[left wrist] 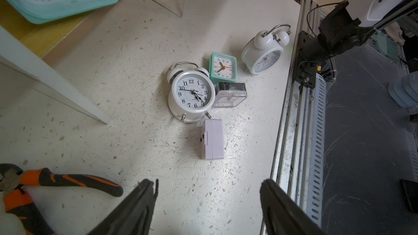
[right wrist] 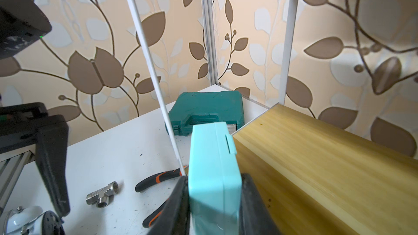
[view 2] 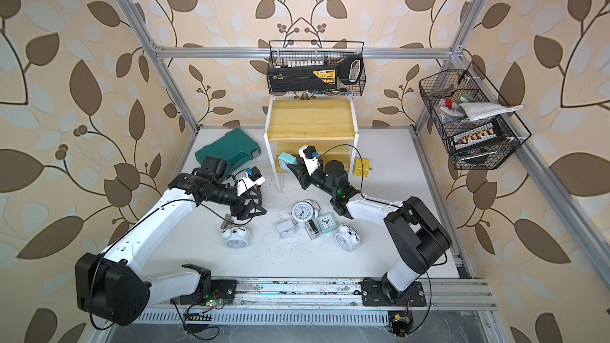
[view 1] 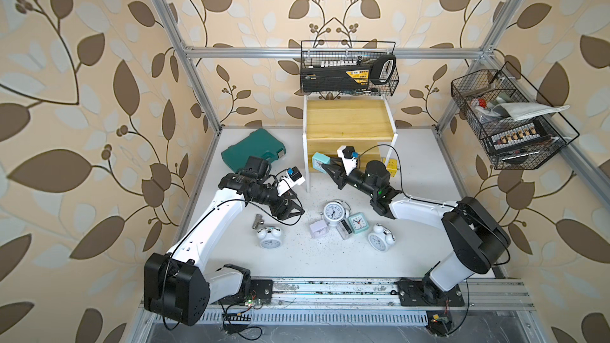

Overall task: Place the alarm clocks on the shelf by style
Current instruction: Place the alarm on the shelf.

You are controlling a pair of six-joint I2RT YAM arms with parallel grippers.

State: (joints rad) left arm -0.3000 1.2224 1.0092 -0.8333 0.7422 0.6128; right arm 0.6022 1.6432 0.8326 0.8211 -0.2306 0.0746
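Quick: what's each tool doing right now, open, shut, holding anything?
Left tool: open, holding nothing.
Right tool: shut on the mint square clock, at the lower board of the shelf.

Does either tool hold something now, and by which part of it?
The right tool pinches the mint square clock across its front and back. The left tool is open and holds nothing.
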